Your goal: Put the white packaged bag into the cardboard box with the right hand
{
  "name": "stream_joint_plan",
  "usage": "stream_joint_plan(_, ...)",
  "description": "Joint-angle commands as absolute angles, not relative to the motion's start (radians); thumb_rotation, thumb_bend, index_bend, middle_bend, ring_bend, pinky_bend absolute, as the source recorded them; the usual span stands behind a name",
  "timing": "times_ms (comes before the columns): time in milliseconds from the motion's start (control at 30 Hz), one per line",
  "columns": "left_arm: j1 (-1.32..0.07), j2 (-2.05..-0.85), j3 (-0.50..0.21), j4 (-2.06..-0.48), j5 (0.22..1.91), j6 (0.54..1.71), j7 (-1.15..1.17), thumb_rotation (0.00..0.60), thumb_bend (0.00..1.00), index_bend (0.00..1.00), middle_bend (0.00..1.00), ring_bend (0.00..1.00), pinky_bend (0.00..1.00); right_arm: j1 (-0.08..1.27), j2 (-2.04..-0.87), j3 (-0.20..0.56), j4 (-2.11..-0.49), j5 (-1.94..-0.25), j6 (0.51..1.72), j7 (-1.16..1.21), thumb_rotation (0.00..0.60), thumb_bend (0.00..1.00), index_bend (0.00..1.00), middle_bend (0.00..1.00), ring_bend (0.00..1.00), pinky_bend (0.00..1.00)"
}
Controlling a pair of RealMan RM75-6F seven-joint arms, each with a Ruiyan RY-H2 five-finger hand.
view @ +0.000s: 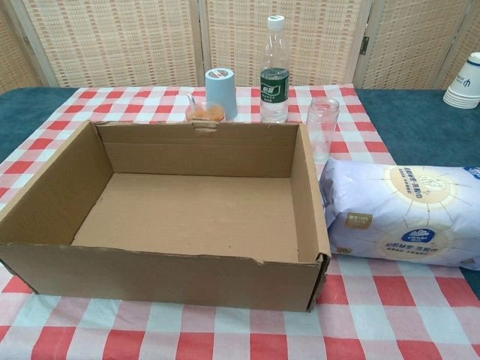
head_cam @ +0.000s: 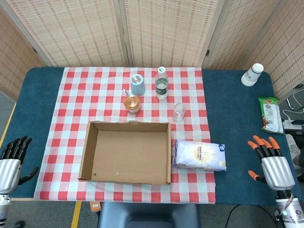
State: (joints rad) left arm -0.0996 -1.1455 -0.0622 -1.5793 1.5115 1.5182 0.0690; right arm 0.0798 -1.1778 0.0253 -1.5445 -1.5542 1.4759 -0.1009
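Note:
The white packaged bag lies flat on the checked cloth, just right of the cardboard box. The open, empty cardboard box sits at the middle of the table near the front edge. My right hand, with orange fingertips, is held open above the blue table surface well to the right of the bag, holding nothing. At the front left corner my left hand, with dark fingers, is also held up, open and empty. Neither hand shows in the chest view.
Behind the box stand a blue cup, a water bottle, a clear glass and a small jar of orange stuff. White paper cups and a green snack packet are at the right.

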Motion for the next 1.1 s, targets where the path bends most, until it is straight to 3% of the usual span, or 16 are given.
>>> stream_joint_plan(33, -0.100, -1.145, -0.060, -1.581, 1.513, 1.516, 0.071, 0.600, 0.24, 0.00, 0.00, 0.00, 0.10, 0.079, -1.177, 0.026, -1.544, -1.552, 1.476, -0.101, 0.600, 0.00, 0.17, 0.07, 0.00, 0.00)
stream_joint_plan(500, -0.099, -1.134, -0.053, -1.590, 1.538, 1.530, 0.058, 0.600, 0.24, 0.00, 0.00, 0.00, 0.10, 0.069, -1.182, 0.029, -1.572, -1.550, 1.496, -0.119, 0.600, 0.00, 0.16, 0.07, 0.00, 0.05)
stream_joint_plan(833, -0.116, -1.132, -0.046, -1.566, 1.514, 1.470, 0.007, 0.600, 0.24, 0.00, 0.00, 0.00, 0.10, 0.041, -1.134, 0.014, -1.637, -1.562, 1.526, -0.118, 0.600, 0.00, 0.11, 0.07, 0.00, 0.10)
stream_joint_plan(1100, -0.120, -1.137, -0.040, -1.568, 1.523, 1.468, 0.012, 0.600, 0.24, 0.00, 0.00, 0.00, 0.10, 0.091, -1.080, 0.002, -1.707, -1.547, 1.403, -0.081, 0.600, 0.00, 0.07, 0.07, 0.00, 0.10)
